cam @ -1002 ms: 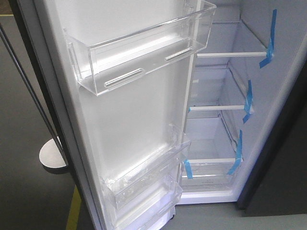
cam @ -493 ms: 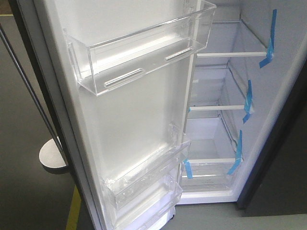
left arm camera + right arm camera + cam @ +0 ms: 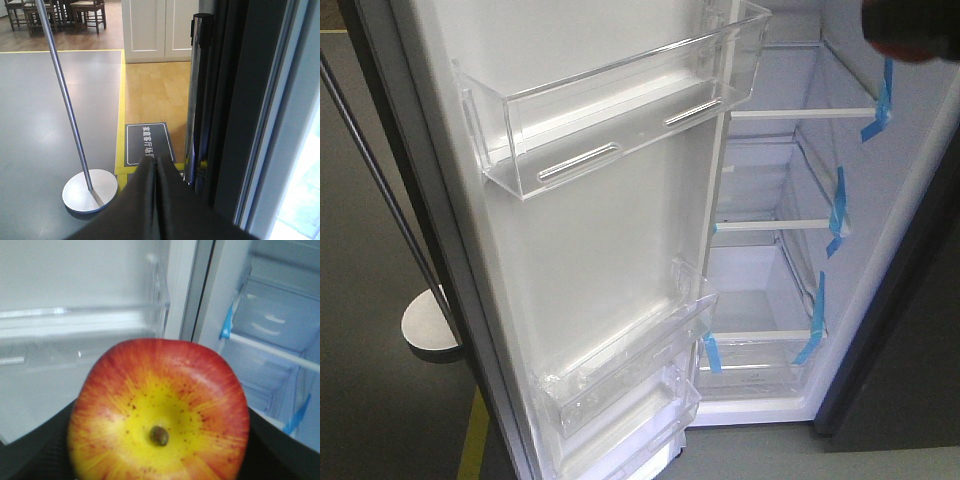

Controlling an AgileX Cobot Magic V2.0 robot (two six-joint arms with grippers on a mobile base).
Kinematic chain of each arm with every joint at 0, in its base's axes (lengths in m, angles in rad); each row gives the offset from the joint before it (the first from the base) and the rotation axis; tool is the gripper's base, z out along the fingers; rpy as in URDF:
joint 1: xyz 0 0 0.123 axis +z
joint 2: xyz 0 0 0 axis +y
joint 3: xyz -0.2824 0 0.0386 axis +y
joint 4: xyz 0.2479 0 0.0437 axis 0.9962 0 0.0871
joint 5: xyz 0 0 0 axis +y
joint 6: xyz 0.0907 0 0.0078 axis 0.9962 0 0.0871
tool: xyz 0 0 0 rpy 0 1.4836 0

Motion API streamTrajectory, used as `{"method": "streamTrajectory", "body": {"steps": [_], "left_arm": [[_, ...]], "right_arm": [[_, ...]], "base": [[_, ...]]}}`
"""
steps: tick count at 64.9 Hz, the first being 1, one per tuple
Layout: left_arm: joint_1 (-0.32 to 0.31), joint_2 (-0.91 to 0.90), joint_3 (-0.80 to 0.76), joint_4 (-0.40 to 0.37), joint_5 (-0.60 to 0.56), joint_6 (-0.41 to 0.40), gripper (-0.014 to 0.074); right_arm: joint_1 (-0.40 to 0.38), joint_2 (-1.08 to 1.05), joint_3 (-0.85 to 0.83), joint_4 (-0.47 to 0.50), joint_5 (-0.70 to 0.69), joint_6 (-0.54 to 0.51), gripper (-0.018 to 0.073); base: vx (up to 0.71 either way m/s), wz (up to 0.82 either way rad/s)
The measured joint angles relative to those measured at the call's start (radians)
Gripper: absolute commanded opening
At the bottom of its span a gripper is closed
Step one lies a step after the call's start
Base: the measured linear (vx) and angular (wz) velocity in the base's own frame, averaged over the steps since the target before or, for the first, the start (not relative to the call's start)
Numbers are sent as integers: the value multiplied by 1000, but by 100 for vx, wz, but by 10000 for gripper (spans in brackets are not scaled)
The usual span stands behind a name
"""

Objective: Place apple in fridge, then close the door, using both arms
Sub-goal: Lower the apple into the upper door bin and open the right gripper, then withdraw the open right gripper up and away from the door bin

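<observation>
Clamping the apple (image 3: 159,415), right gripper (image 3: 160,462) faces the fridge (image 3: 760,290); left gripper (image 3: 155,172) tilts floorward, fingers together.

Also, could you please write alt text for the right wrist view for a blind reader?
A red and yellow apple, held in the right gripper, fills the lower frame, its yellow end facing the camera. Behind it are a clear bin on the door and shelves with blue tape in the fridge.

Our left gripper (image 3: 154,162) holds its fingers pressed together, empty; our right gripper (image 3: 161,412) clamps the apple (image 3: 150,385) between its dark fingers (image 3: 30,455).
</observation>
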State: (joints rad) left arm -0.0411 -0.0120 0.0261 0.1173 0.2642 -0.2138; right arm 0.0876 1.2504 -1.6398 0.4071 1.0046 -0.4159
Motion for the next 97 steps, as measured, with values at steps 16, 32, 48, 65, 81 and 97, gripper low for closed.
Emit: {"method": "streamTrajectory", "body": {"steps": [16, 32, 48, 65, 81, 97], "left_arm": [[0, 0, 0, 0, 0, 0, -6], [0, 0, 0, 0, 0, 0, -6], [0, 0, 0, 0, 0, 0, -6], [0, 0, 0, 0, 0, 0, -6], [0, 0, 0, 0, 0, 0, -6], [0, 0, 0, 0, 0, 0, -6]], "right_arm": [[14, 333, -451, 117, 89, -17, 230], [144, 500, -550, 103, 74, -56, 240], [250, 571, -550, 32, 42, -57, 415], [273, 571, -550, 1, 37, -23, 682], [274, 569, -550, -6, 46, -10, 671], [256, 475, -550, -37, 82, 19, 589]], "base": [[0, 0], [0, 0], [0, 0], [0, 0], [0, 0], [0, 0]]}}
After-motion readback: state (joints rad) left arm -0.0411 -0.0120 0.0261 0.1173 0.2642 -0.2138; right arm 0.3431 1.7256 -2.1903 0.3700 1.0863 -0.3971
